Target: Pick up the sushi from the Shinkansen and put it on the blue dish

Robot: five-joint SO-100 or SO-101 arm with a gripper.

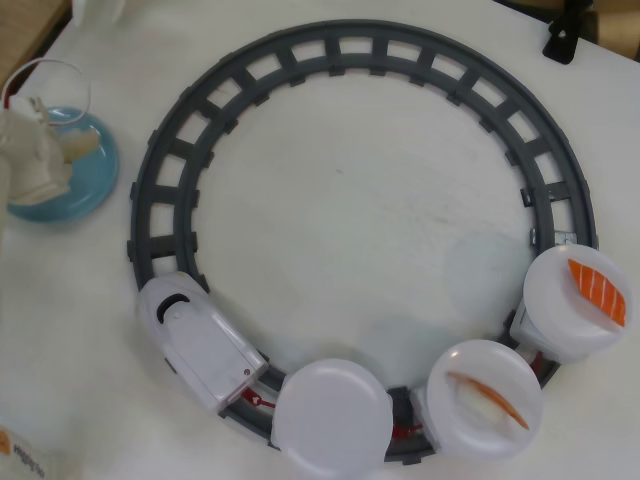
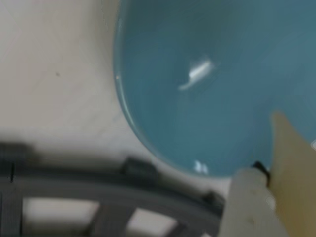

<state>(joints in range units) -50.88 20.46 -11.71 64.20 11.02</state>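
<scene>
My white gripper point(image 1: 72, 152) hangs over the round light blue dish point(image 1: 60, 195) at the far left of the overhead view. A small pale cream sushi point(image 1: 86, 144) sticks out between its fingers, above the dish. In the wrist view the blue dish point(image 2: 212, 98) fills the upper right, and the bare part that shows holds nothing. The gripper point(image 2: 270, 190) enters at the lower right with a cream piece point(image 2: 296, 168) that looks like the sushi. The white Shinkansen point(image 1: 195, 340) sits on the lower left of the track, and the white plate point(image 1: 332, 418) behind it is bare.
The grey circular track point(image 1: 360, 45) fills the table; a stretch of it runs under the dish in the wrist view point(image 2: 98, 195). Two more white plates carry orange-topped pieces point(image 1: 488, 398) point(image 1: 598, 290). A black clamp point(image 1: 565, 35) stands at the top right.
</scene>
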